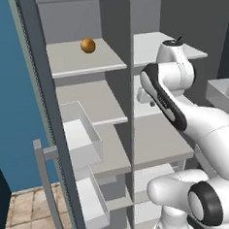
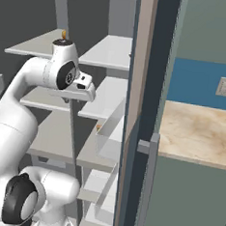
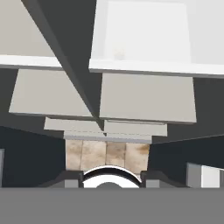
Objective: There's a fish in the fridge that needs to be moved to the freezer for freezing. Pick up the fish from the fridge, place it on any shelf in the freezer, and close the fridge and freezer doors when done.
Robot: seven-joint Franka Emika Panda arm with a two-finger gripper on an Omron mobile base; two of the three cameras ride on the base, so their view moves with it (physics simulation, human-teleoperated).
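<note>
Shelves point(image 1: 85, 60) of pale grey fill both halves of the tall dark grey unit point(image 1: 114, 19), and both doors, the left door point(image 1: 39, 93) and the right door point(image 2: 151, 89), stand open. Neither door's outer face shows, so I cannot tell which half is fridge and which is freezer.

The white arm point(image 1: 205, 129) reaches into the right half at the level of the second shelf. Its own elbow and wrist cover the hand from the left base camera. In the hand view the gripper point(image 3: 110, 179) looks down past the stacked shelf edges to a strip of tan floor tiles point(image 3: 107, 153). Its dark fingertips point(image 3: 70, 180) are cut off low in the picture (little more than stubs), but they stand apart with nothing between them.

The fish is hard to place. A thin dark sliver point(image 1: 179, 39) sticks up behind the arm's upper joint, over the top right shelf, and I cannot tell whether it is a fin or tail.

An orange ball point(image 1: 87, 45) sits on the top left shelf, well apart from the hand. White door bins point(image 1: 84, 133) hang on the left door, their lower ones partly cut off. A faint pale mark point(image 3: 118, 54) on the white surface in the hand view is too blurred to read.
</note>
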